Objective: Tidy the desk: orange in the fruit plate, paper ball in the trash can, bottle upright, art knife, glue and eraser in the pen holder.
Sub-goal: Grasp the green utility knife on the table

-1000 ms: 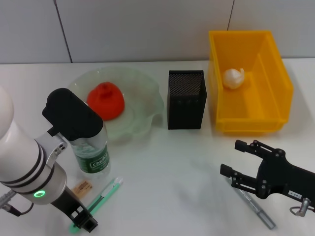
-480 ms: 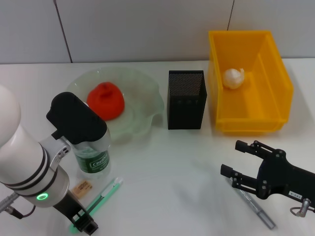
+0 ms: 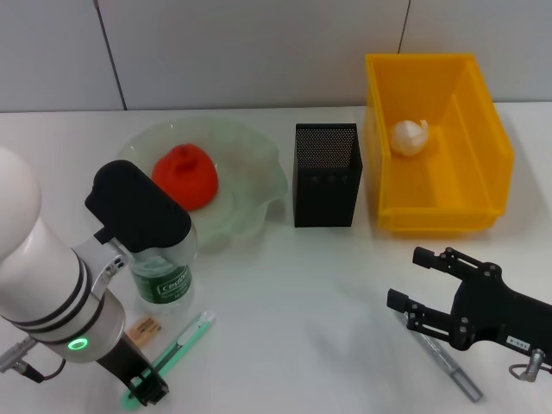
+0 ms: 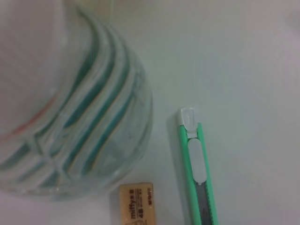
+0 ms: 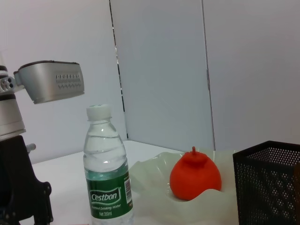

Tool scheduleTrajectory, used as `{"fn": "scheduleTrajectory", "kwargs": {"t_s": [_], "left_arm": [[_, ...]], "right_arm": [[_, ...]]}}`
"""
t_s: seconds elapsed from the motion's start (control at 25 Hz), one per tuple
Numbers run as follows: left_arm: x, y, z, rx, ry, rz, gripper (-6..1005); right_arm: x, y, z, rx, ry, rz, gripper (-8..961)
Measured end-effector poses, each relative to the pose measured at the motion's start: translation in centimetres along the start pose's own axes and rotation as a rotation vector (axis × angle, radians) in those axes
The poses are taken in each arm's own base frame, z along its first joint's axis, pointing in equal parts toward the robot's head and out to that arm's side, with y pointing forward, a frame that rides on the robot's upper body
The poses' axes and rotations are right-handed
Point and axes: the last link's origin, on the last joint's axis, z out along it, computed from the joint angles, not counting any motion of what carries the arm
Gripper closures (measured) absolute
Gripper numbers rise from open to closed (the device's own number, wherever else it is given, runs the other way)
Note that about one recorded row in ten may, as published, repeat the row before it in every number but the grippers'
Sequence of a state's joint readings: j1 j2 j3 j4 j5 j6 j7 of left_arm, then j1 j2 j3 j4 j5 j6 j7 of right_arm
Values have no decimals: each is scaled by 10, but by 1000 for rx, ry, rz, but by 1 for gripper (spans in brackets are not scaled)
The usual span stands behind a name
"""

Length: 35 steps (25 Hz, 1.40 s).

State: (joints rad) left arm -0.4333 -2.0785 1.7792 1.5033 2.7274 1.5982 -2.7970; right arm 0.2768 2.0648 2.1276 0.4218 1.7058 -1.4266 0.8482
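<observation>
Overhead, the bottle [image 3: 161, 276] stands upright by the plate [image 3: 250, 185], with the left gripper [image 3: 145, 388] low over the knife [image 3: 177, 352]; I cannot tell its state. The right gripper [image 3: 416, 285] hovers spread over the glue [image 3: 444, 362]. The left wrist shows the eraser [image 4: 137, 205] beside the bottle. The right wrist shows the orange [image 5: 195, 176] on the plate.

The surface [image 3: 285, 285] is smooth, white and faintly glossy. The bottle [image 3: 161, 274] is clear ribbed plastic with a glossy green paper-like label and a white cap. The plate [image 3: 250, 185] looks like translucent pale-green glass or plastic with a wavy, shiny rim; the orange [image 3: 185, 177] in it is matt. The holder [image 3: 326, 175] is black metal mesh, matt. The bin [image 3: 435, 142] is smooth yellow plastic, holding a crumpled paper ball [image 3: 409, 137]. The knife [image 3: 172, 354] is green plastic.
</observation>
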Motion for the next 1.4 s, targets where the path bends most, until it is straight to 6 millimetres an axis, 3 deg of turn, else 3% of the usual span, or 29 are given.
{"fn": "scheduleTrajectory", "kwargs": {"t_s": [0.28,1.4], "left_arm": [[0,1,0,2,-3,6,667],[2,3,1,7,-6,20,841]], "right_arm": [[0,0,0,0,0,0,195],[0,0,0,0,0,0,194]]}}
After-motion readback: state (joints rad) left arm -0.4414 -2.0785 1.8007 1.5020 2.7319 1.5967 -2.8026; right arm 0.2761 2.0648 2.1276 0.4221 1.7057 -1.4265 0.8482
